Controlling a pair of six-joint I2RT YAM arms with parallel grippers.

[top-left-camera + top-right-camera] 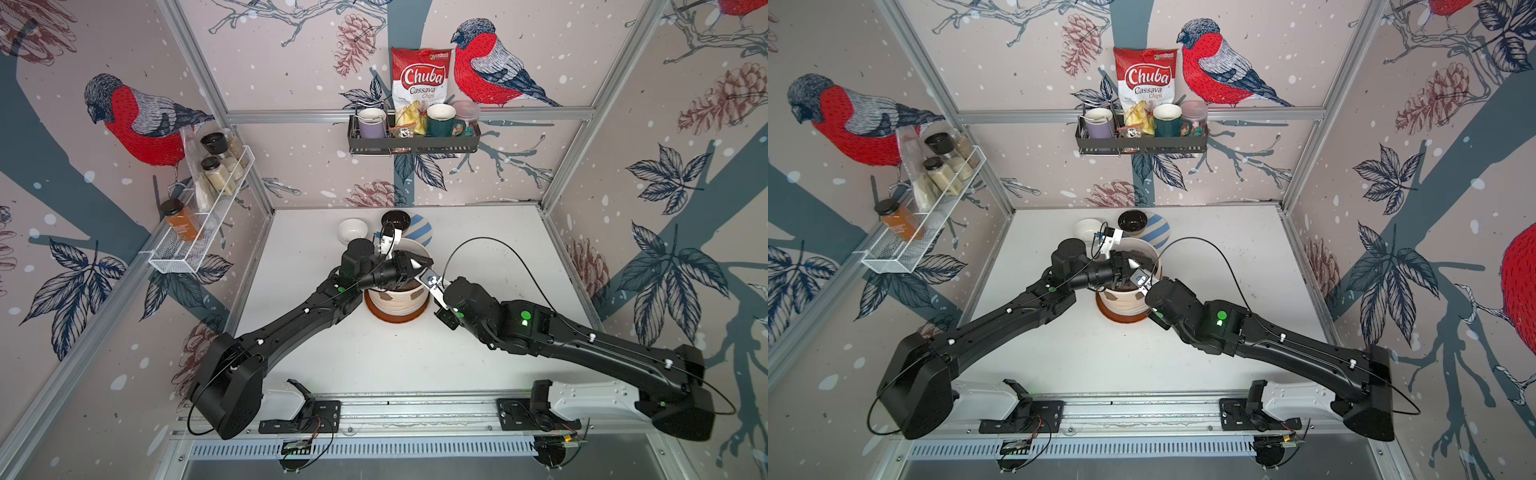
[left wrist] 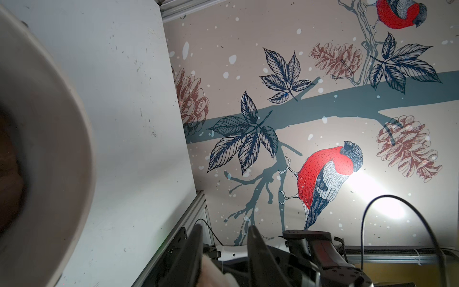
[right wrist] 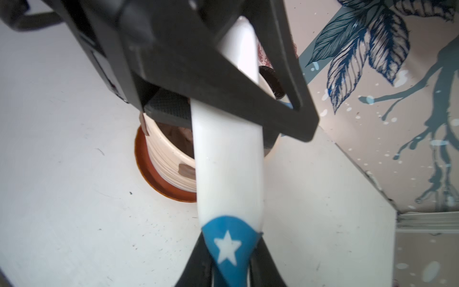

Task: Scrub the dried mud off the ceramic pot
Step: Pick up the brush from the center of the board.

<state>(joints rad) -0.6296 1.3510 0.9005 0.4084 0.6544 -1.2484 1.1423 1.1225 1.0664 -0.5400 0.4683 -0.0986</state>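
The ceramic pot (image 1: pixel 399 305) (image 1: pixel 1125 306) is cream, ribbed, and stands on a brown saucer mid-table. Brown dried mud patches (image 1: pixel 384 297) (image 3: pixel 186 171) stick to its near wall. My right gripper (image 3: pixel 231 236) is at the pot's right rim, shut on the blue star-marked end of a white tool handle (image 3: pixel 226 161). The handle's far end is hidden. My left gripper (image 1: pixel 419 262) (image 2: pixel 223 226) reaches across the pot's mouth. Its black fingers (image 3: pixel 248 104) straddle that white handle, and a pale piece shows between them at their base. The pot's rim (image 2: pixel 62 124) fills one side of the left wrist view.
Behind the pot stand a small white bowl (image 1: pixel 352 230), a small black bowl (image 1: pixel 395 219) and a blue-striped dish (image 1: pixel 422 233). A wire rack of spice jars (image 1: pixel 199 224) hangs on the left wall. A black shelf (image 1: pixel 413 143) with mugs and a chips bag hangs on the back wall.
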